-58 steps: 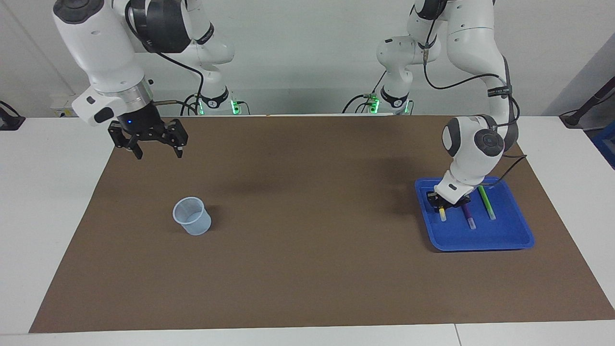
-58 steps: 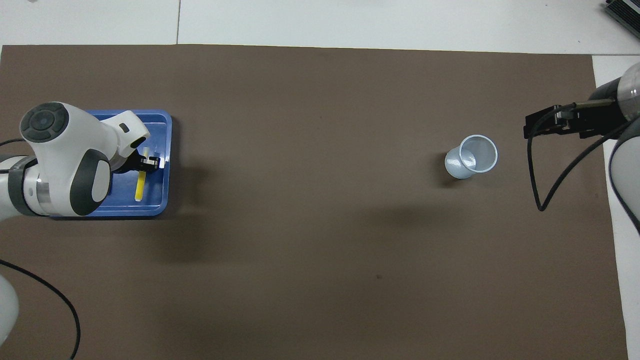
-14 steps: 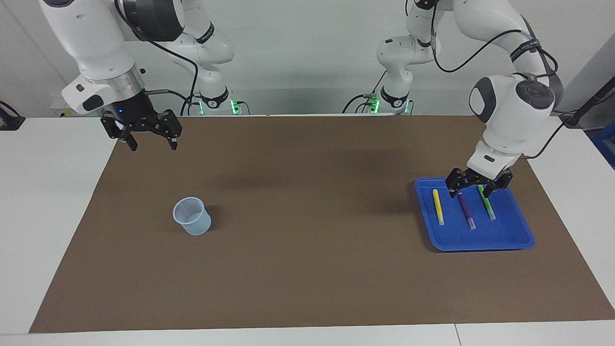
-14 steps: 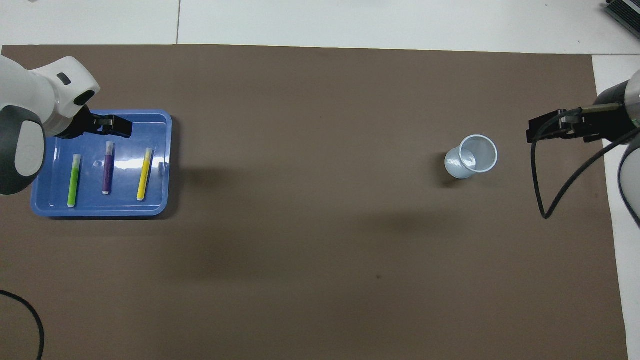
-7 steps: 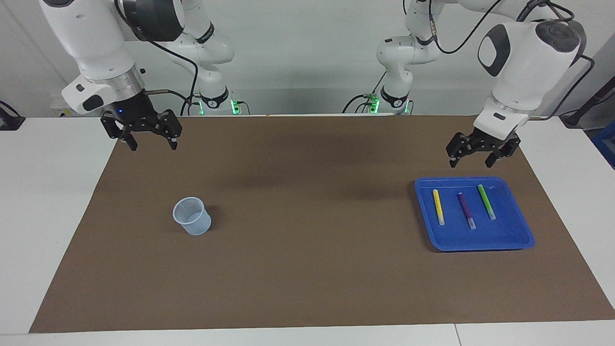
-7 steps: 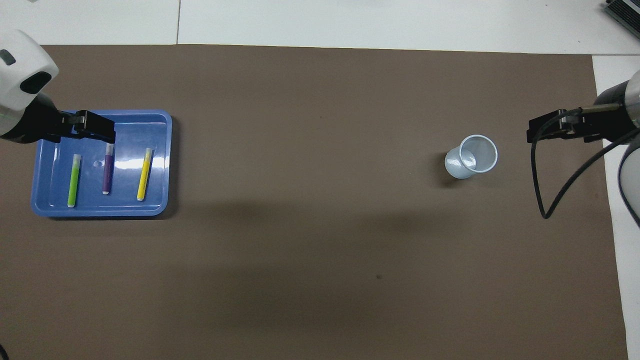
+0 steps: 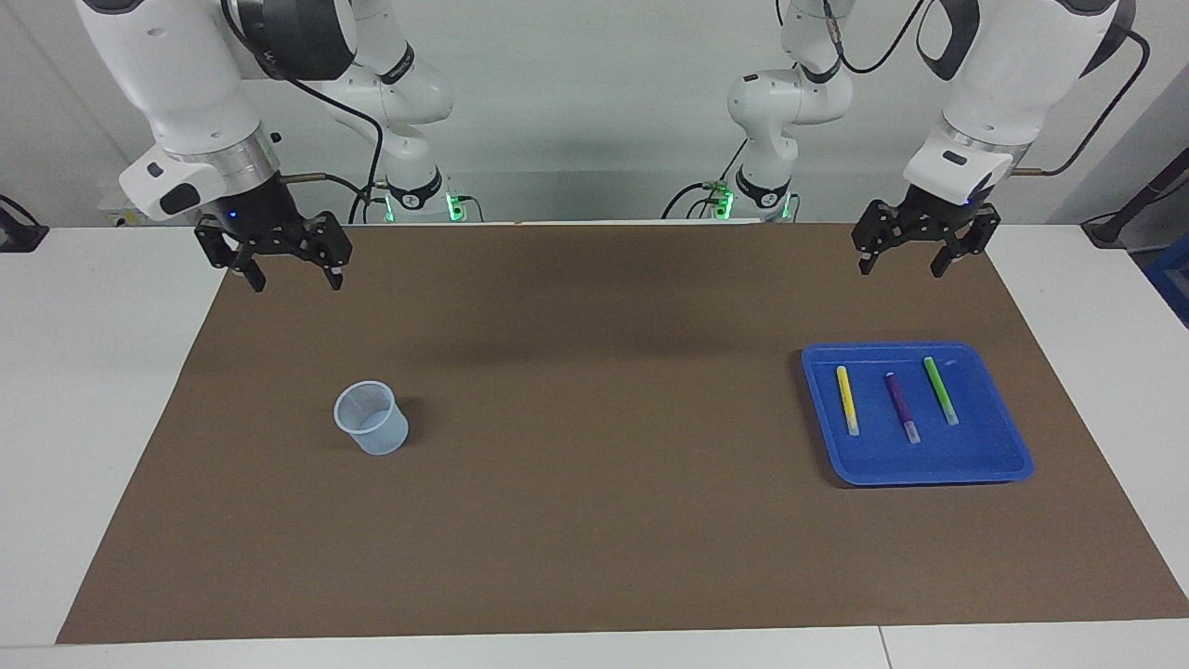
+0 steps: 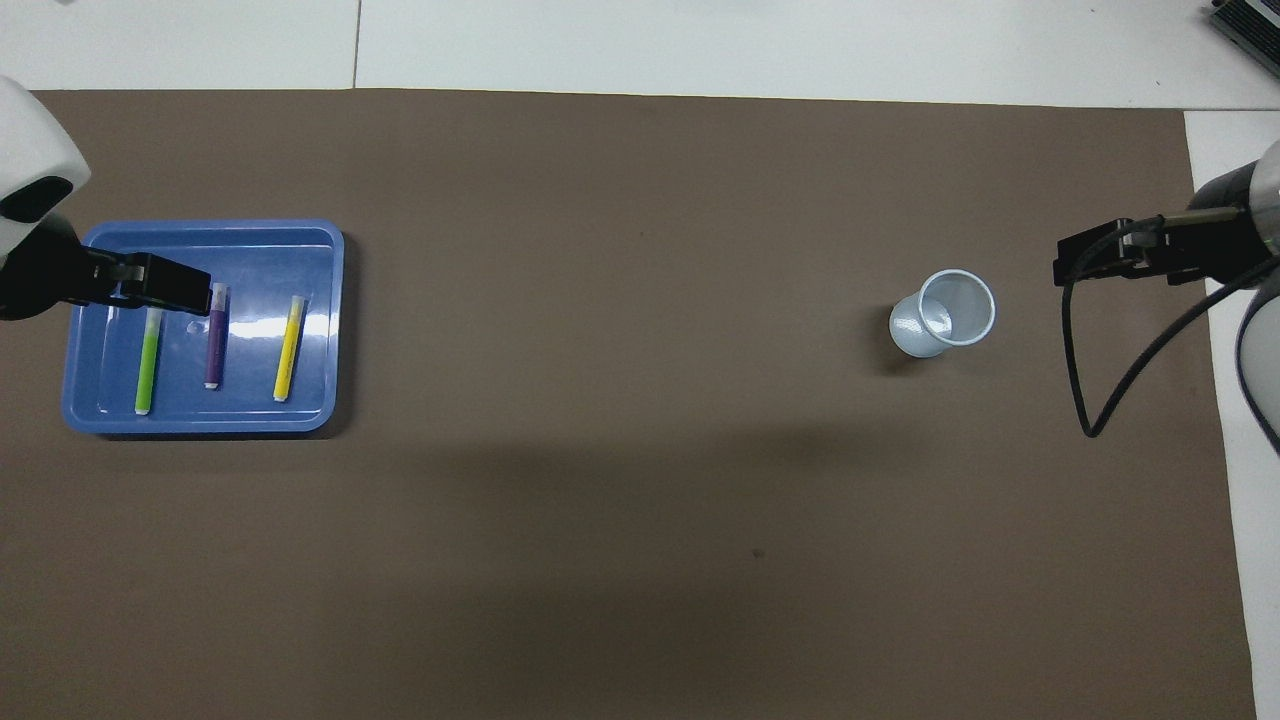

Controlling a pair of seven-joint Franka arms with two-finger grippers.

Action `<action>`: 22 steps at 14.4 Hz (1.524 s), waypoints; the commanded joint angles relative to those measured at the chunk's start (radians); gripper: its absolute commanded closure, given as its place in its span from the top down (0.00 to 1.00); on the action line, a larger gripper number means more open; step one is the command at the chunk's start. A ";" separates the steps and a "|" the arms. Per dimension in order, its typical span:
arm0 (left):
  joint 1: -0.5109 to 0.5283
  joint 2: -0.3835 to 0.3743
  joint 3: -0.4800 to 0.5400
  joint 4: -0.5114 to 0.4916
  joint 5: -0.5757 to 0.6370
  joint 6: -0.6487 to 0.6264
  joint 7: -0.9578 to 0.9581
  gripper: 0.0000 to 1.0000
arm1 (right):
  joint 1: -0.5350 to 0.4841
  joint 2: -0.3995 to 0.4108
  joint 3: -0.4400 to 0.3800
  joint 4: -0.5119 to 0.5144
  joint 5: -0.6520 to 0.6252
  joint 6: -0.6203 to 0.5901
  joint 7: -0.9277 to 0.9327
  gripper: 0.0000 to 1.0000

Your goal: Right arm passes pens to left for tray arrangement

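Blue tray (image 7: 1012,462) near the left arm's end of a brown mat (image 7: 594,520), flat on it. Inside, three pens side by side, apart from one another, roughly parallel: yellow pen (image 7: 846,400) nearest the mat's middle, purple pen (image 7: 901,406) between, green pen (image 7: 940,390) nearest the table's end. Pale tip of each toward the tray edge farther from the robots.

Left gripper (image 7: 907,264) raised high over the tray; fingers spread wide, holding nothing. In the overhead view, same gripper (image 8: 165,285) overlapping the tray's rim and the green pen's top, yet clear of both, as shown by the facing view.

Right gripper (image 7: 293,279) raised high over the mat, roughly above the cup; fingers likewise spread wide, nothing between them.

Pale cup (image 7: 372,418) upright on the mat, toward the right arm's end, well apart from the tray and roughly under the right gripper.
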 commanded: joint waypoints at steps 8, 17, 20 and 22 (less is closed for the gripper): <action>-0.009 -0.028 0.008 -0.030 0.001 -0.012 -0.057 1.00 | -0.007 -0.020 -0.001 -0.022 0.026 -0.002 -0.014 1.00; -0.008 -0.028 0.011 -0.030 0.003 -0.015 -0.057 1.00 | -0.007 -0.020 -0.001 -0.022 0.026 -0.004 -0.012 1.00; -0.008 -0.028 0.011 -0.030 0.003 -0.015 -0.057 1.00 | -0.007 -0.020 -0.001 -0.022 0.026 -0.002 -0.012 1.00; -0.008 -0.028 0.011 -0.030 0.003 -0.015 -0.057 1.00 | -0.007 -0.020 -0.001 -0.022 0.026 -0.002 -0.012 1.00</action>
